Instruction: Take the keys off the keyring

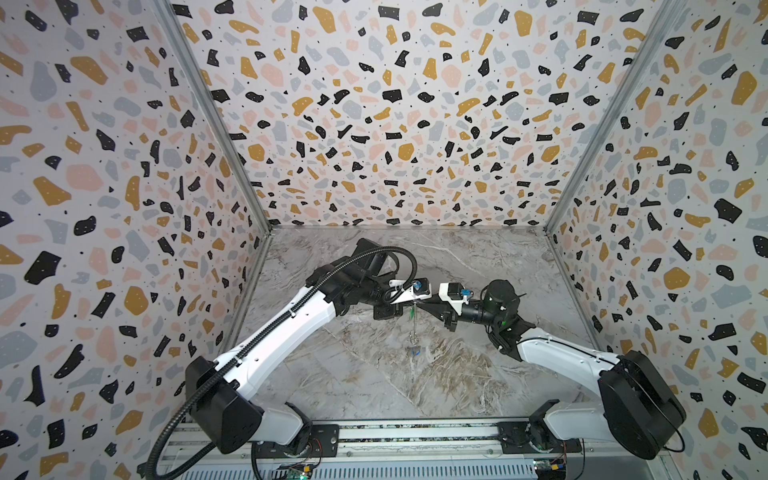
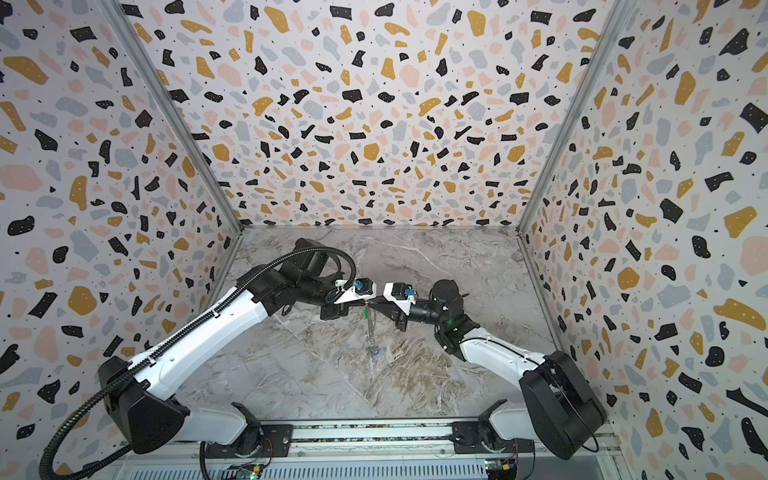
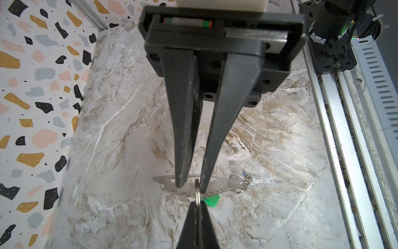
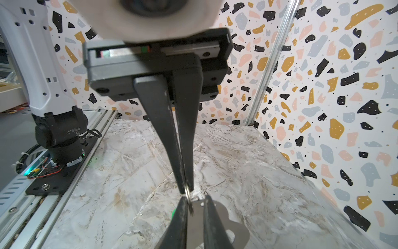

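Observation:
The keyring (image 1: 414,332), a thin silver plate, hangs edge-on above the marble between both arms; it also shows in the other top view (image 2: 369,330). A green key (image 1: 412,312) dangles at its upper end and a blue key (image 1: 416,352) at its lower end. My left gripper (image 3: 197,202) is shut on a wire ring (image 3: 197,191) at the keyring's (image 3: 224,184) end, with the green key (image 3: 212,199) just beside it. My right gripper (image 4: 195,200) faces it, jaws a narrow gap apart, straddling that ring (image 4: 189,197) and the keyring's (image 4: 234,222) end.
The marble table (image 1: 374,374) is walled on three sides by terrazzo panels. An aluminium rail (image 1: 415,440) with both arm bases runs along the front edge. The left arm's black cable hose (image 1: 174,436) loops out at the front left.

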Controlling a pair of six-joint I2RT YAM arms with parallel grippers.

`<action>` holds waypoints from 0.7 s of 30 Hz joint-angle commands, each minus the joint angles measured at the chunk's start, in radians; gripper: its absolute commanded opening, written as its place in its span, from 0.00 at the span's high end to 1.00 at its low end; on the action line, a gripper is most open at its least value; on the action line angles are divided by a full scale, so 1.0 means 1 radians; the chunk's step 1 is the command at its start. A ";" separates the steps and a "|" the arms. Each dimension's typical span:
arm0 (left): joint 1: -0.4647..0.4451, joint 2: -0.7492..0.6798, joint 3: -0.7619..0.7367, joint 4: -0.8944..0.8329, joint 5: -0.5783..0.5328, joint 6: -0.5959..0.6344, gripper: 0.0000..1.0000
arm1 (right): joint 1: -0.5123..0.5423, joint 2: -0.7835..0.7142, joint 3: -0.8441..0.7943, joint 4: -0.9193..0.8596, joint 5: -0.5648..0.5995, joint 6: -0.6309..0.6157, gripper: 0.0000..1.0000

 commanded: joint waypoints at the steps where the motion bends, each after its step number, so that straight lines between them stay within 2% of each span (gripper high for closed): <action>1: -0.007 -0.011 0.032 -0.001 0.012 0.011 1.00 | 0.006 -0.008 0.016 0.014 -0.021 0.007 0.86; 12: -0.009 -0.010 0.027 0.006 0.029 0.015 1.00 | 0.013 0.006 0.031 -0.004 -0.035 0.004 0.99; 16: -0.009 -0.017 0.014 0.035 0.017 0.008 1.00 | 0.014 0.010 0.032 0.009 -0.029 0.015 1.00; 17: -0.009 -0.024 0.007 0.054 -0.004 -0.009 0.96 | 0.014 0.009 0.028 0.020 -0.014 0.026 1.00; 18: -0.007 -0.032 0.000 0.076 -0.044 -0.030 0.82 | 0.015 0.010 0.024 0.037 0.000 0.044 1.00; 21: 0.010 -0.085 -0.052 0.175 -0.158 -0.100 0.70 | 0.020 0.009 0.004 0.108 0.068 0.130 1.00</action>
